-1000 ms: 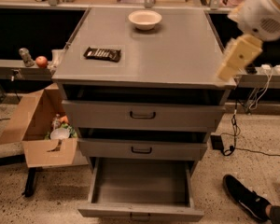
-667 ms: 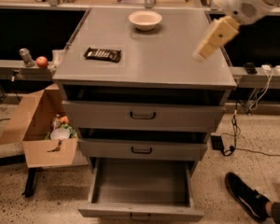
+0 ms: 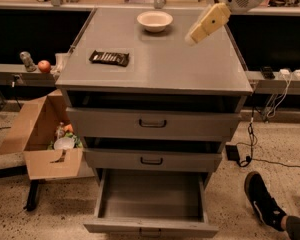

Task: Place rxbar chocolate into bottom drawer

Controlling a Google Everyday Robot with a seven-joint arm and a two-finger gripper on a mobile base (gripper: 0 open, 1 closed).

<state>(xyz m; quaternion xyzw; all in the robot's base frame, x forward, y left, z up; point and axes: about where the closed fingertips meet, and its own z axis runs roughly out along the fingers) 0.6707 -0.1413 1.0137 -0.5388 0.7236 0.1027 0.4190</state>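
The rxbar chocolate (image 3: 109, 58) lies flat on the left part of the grey cabinet top (image 3: 160, 69). The bottom drawer (image 3: 150, 206) is pulled wide open and shows a bare floor. My gripper (image 3: 205, 25) hangs above the back right part of the cabinet top, to the right of the cream bowl and well to the right of the bar. It holds nothing that I can see.
A cream bowl (image 3: 154, 20) stands at the back middle of the cabinet top. The two upper drawers (image 3: 152, 123) are slightly open. An open cardboard box (image 3: 47, 139) with items stands on the floor at the left. A person's shoe (image 3: 264, 201) rests on the floor at the lower right.
My gripper has moved left and toward the back, from off the cabinet's right edge to above the top near the bowl. The bar and the drawers have not moved.
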